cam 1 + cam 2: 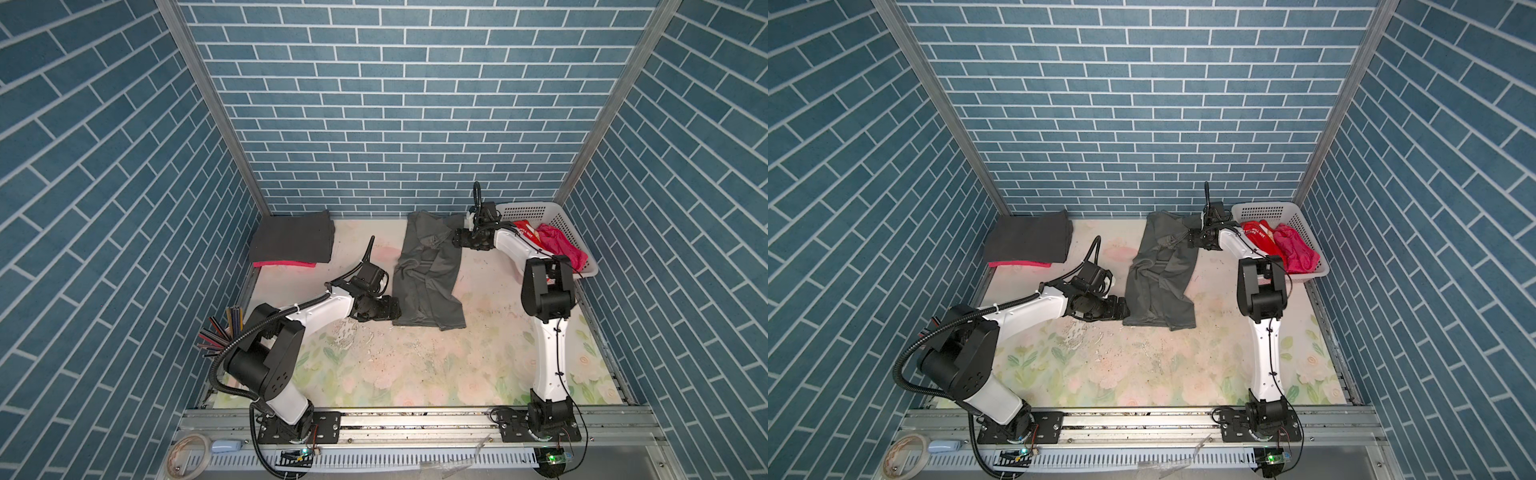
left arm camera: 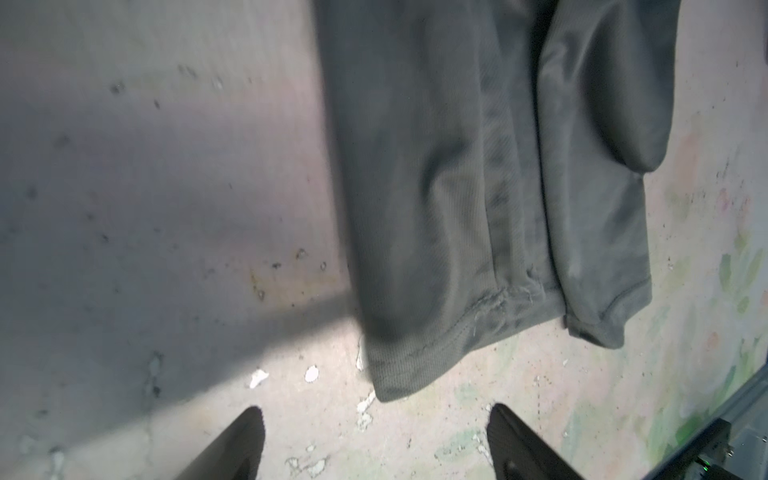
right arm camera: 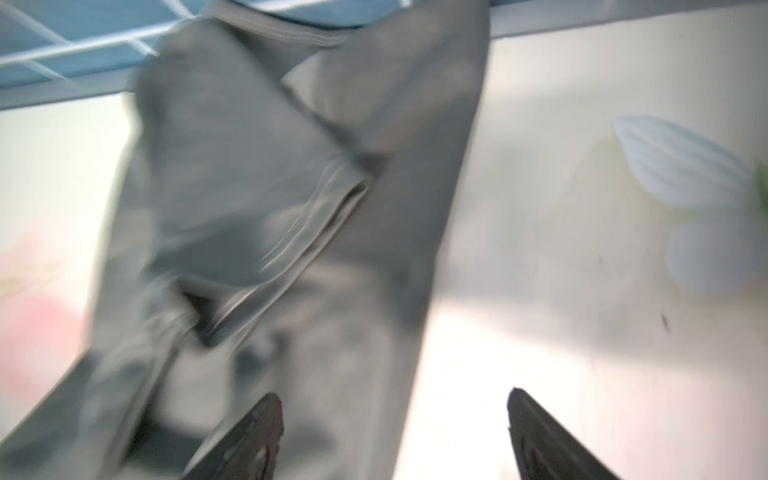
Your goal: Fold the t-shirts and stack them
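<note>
The grey t-shirt (image 1: 424, 282) lies rumpled on the table (image 1: 415, 365). It runs lengthwise from the middle of the far edge toward the centre, as both top views show (image 1: 1158, 286).

The left hand (image 1: 388, 309) sits low, just beside the shirt's near left hem corner. The right hand (image 1: 457, 239) is at the shirt's far right side, next to a bunched sleeve.

In the left wrist view the left hand's (image 2: 376, 432) fingers (image 2: 249, 440) stand apart with only bare table between them. The hem corner of the shirt (image 2: 457, 187) lies just ahead of the tips, not touching them. This view also shows a frayed patch of stitching on the hem, too fine for the top views.

In the right wrist view the right hand (image 3: 392, 399) is likewise spread and clamps nothing. The shirt (image 3: 249, 187) lies under and ahead of one finger (image 3: 257, 436). That picture is smeared, so possibly the finger brushes the cloth.

Only the top views show the rest:
- A folded charcoal t-shirt (image 1: 291, 243) lies on a magenta t-shirt (image 1: 282, 264) in the far left corner.
- A white basket (image 1: 528, 205) in the far right corner holds a red t-shirt (image 1: 525, 230) and a pink t-shirt (image 1: 561, 245).
</note>
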Robot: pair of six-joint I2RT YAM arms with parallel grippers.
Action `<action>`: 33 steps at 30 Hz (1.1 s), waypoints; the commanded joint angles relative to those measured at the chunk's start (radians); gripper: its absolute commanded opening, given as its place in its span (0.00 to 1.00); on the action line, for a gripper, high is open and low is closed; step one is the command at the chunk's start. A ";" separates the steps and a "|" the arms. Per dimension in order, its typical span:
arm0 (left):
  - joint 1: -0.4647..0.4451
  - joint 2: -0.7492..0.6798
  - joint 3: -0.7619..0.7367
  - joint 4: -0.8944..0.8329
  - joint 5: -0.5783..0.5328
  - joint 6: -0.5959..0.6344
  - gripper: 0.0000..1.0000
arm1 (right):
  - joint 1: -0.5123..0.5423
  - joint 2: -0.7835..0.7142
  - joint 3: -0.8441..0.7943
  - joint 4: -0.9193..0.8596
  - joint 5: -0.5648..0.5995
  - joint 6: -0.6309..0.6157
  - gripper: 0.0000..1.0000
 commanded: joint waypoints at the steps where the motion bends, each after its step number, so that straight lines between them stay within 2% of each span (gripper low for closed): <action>1: -0.001 0.047 0.027 -0.017 -0.042 0.029 0.86 | 0.013 -0.206 -0.209 0.082 -0.049 0.035 0.91; 4: -0.003 0.087 0.042 0.001 -0.011 0.028 0.85 | 0.022 -0.354 -0.442 0.133 -0.067 0.054 0.92; 7: -0.015 0.113 0.063 0.002 -0.020 0.033 0.86 | 0.025 -0.467 -0.609 0.150 -0.068 0.060 0.92; 14: -0.068 0.190 0.105 -0.042 -0.098 0.044 0.82 | 0.039 -0.688 -0.890 0.159 -0.079 0.094 0.92; 17: -0.099 0.218 0.117 -0.050 -0.132 0.050 0.74 | 0.049 -0.764 -0.970 0.158 -0.091 0.120 0.90; 18: -0.110 0.225 0.123 -0.057 -0.151 0.056 0.68 | 0.057 -0.778 -0.993 0.153 -0.092 0.128 0.89; 22: -0.134 0.236 0.129 -0.070 -0.178 0.071 0.29 | 0.093 -0.809 -1.070 0.164 -0.123 0.171 0.84; 26: -0.138 0.190 0.098 -0.072 -0.146 0.077 0.01 | 0.141 -0.837 -1.123 0.180 -0.140 0.221 0.80; 33: -0.147 0.045 -0.026 -0.051 -0.089 0.054 0.00 | 0.193 -0.863 -1.190 0.207 -0.156 0.288 0.72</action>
